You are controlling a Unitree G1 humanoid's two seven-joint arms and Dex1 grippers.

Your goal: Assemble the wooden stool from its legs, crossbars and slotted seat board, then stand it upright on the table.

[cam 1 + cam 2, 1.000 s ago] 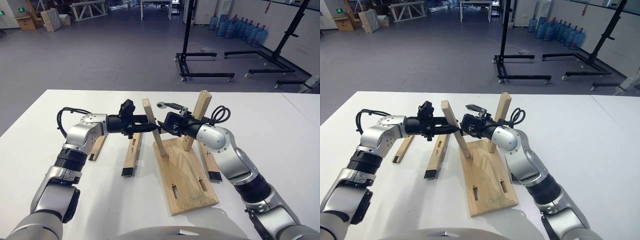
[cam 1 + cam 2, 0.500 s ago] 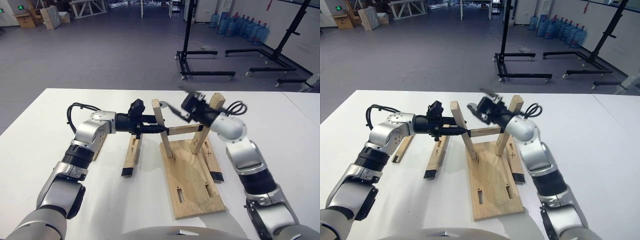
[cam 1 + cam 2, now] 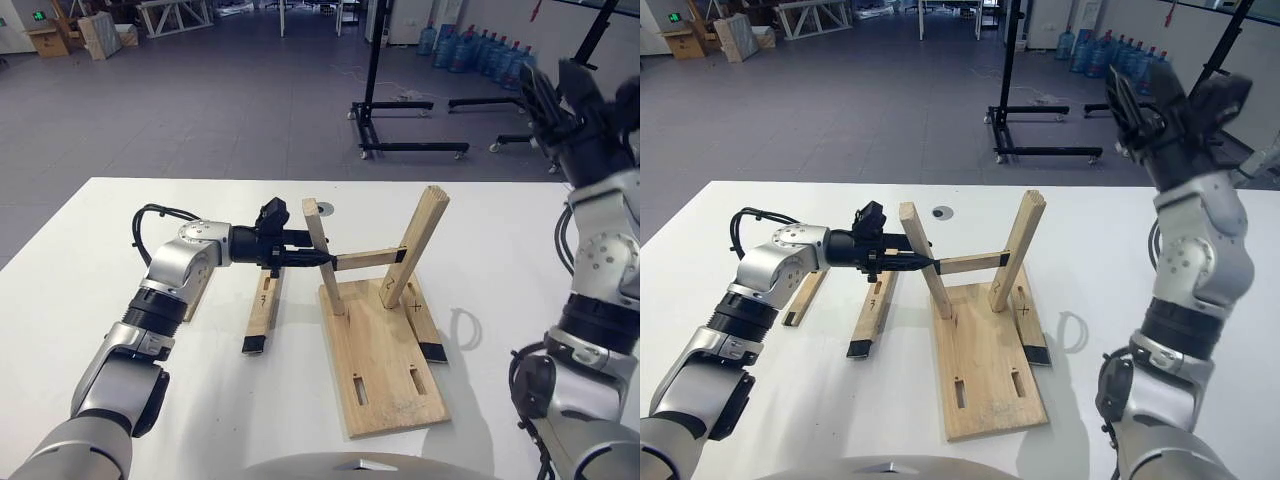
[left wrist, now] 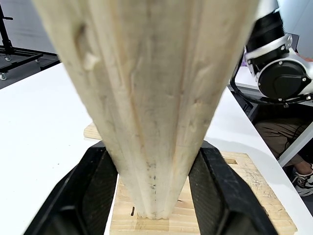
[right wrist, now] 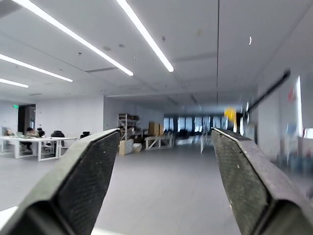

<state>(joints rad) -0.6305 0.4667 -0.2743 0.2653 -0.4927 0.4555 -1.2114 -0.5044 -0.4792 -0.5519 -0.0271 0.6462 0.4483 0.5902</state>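
Note:
Two wooden legs stand tilted on the slotted seat board [image 3: 385, 370], joined by a crossbar [image 3: 365, 262]. My left gripper [image 3: 312, 258] is shut on the left leg [image 3: 322, 262] at about the crossbar's height. In the left wrist view that leg [image 4: 146, 98] sits clamped between the black fingers [image 4: 93, 191]. The right leg [image 3: 415, 245] leans free of any grip. My right gripper [image 3: 1172, 95] is raised high over the table's right side, open and holding nothing, its fingers [image 5: 83, 181] spread wide against the room.
A loose leg [image 3: 265, 310] lies left of the board. Another wooden piece [image 3: 197, 292] lies under my left arm, and a third [image 3: 428, 335] lies along the board's right edge. A small grey disc [image 3: 325, 209] is set in the tabletop behind the legs.
My right gripper let go near the right leg and crossbar and swung up and away to the right. The left gripper kept hold of the left leg. The camera hardly moved.

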